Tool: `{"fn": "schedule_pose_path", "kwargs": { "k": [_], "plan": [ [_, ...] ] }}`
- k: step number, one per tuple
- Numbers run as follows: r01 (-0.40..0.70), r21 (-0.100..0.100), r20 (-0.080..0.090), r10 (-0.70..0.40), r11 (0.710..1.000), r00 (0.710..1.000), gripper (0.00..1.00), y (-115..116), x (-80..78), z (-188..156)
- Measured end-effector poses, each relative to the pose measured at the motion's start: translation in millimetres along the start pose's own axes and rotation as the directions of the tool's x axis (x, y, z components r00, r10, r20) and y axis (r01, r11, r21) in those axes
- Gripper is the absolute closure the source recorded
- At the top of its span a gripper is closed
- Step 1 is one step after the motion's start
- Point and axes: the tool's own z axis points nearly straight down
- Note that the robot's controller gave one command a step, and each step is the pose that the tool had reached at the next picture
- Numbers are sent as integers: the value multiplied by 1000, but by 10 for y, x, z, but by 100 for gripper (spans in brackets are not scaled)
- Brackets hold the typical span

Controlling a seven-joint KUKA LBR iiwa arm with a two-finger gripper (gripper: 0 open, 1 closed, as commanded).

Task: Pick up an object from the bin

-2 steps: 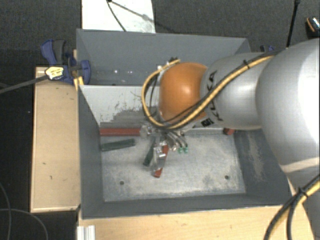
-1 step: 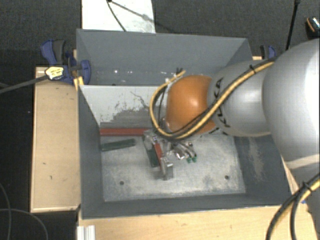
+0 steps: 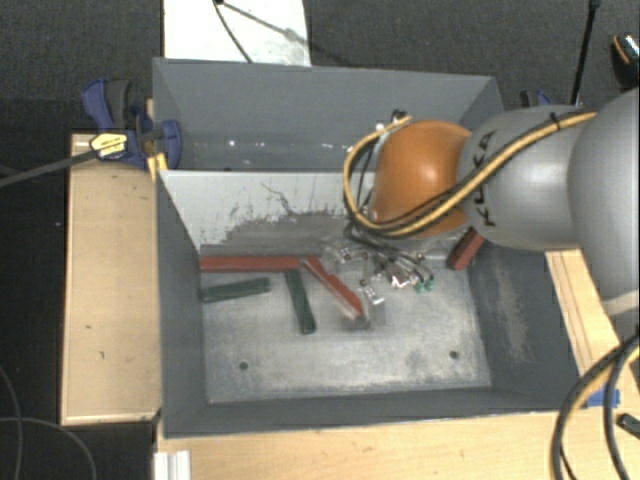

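Bin floor (image 3: 380, 363) free 4 to 8 o'clock. Long red bar (image 3: 250, 263), 2 green bars (image 3: 235, 289) block 9 to 10; slanted red bar (image 3: 335, 286) at centre; arm (image 3: 540, 183) over 2.

It looks like a robotics lab or test cell. A grey metal bin (image 3: 300, 108) sits mid-frame on a light wooden platform. A cabled industrial arm (image 3: 560, 178) reaches in from the right, and loose cables (image 3: 40, 171) trail at left.

Dark lettering (image 3: 478, 168) is running down my grey arm (image 3: 545, 188), just beside the orange cover (image 3: 420, 173). It is reading as KUKA, and a yellow-and-black cable (image 3: 470, 184) is crossing part of it.
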Motion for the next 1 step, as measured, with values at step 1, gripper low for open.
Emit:
{"fn": "schedule_pose_path", "kwargs": {
  "k": [1],
  "plan": [
    [-1,-3,6,1,1000,1000,100,46,-18,-10]
  ]
}}
